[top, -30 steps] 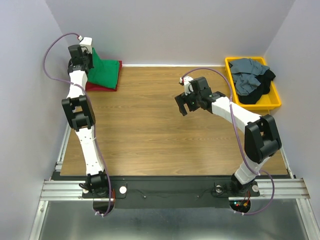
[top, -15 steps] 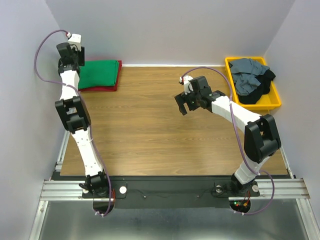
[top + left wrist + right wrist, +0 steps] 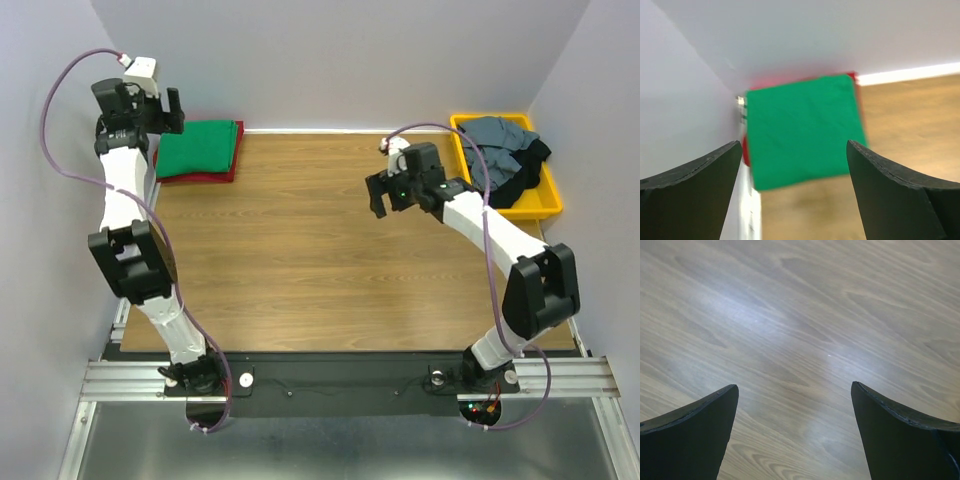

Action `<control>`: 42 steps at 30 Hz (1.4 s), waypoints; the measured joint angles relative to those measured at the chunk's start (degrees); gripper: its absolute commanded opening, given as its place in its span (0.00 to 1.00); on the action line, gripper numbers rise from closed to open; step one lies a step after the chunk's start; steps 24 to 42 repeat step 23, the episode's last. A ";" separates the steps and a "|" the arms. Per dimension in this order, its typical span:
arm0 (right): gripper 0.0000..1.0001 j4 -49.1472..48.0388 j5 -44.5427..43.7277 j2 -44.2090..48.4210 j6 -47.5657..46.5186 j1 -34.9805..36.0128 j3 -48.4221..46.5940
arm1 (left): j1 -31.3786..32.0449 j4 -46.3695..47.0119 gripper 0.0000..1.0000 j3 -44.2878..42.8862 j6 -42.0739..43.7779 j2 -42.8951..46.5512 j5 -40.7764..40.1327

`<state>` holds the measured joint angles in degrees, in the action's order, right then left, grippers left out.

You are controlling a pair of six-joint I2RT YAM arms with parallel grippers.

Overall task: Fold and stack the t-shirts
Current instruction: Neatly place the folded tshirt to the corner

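The left gripper (image 3: 168, 108) is spread and empty, the folded green shirt (image 3: 198, 150) ahead between its fingers, atop the red shirt (image 3: 214, 177). The right gripper (image 3: 377, 197), likewise spread, hovers over the table (image 3: 300, 270), left of the tray (image 3: 536, 207) of grey shirts (image 3: 494, 142).

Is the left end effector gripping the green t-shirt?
No, the left end effector hangs open and empty, clear of the folded green t-shirt, which lies on the dark red t-shirt.
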<state>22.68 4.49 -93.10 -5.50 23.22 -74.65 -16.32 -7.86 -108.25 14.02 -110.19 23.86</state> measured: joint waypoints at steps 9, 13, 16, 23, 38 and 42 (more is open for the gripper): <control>1.00 0.26 3.43 9.05 6.16 -12.07 7.23 | 15.34 -3.50 0.98 23.80 0.87 23.56 -2.86; 1.00 1.22 1.99 12.70 6.99 -14.14 13.53 | 21.22 -3.43 0.98 36.74 0.85 32.87 -3.10; 1.00 2.69 1.57 17.03 7.06 -14.14 19.65 | 21.88 -3.56 0.98 45.03 0.70 37.44 -3.39; 1.00 4.59 3.56 23.19 6.80 -14.14 25.94 | 22.51 -4.22 0.98 58.64 1.11 43.45 -3.78; 1.00 4.59 3.56 23.19 6.80 -14.14 25.94 | 22.51 -4.22 0.98 58.64 1.11 43.45 -3.78; 1.00 4.59 3.56 23.19 6.80 -14.14 25.94 | 22.51 -4.22 0.98 58.64 1.11 43.45 -3.78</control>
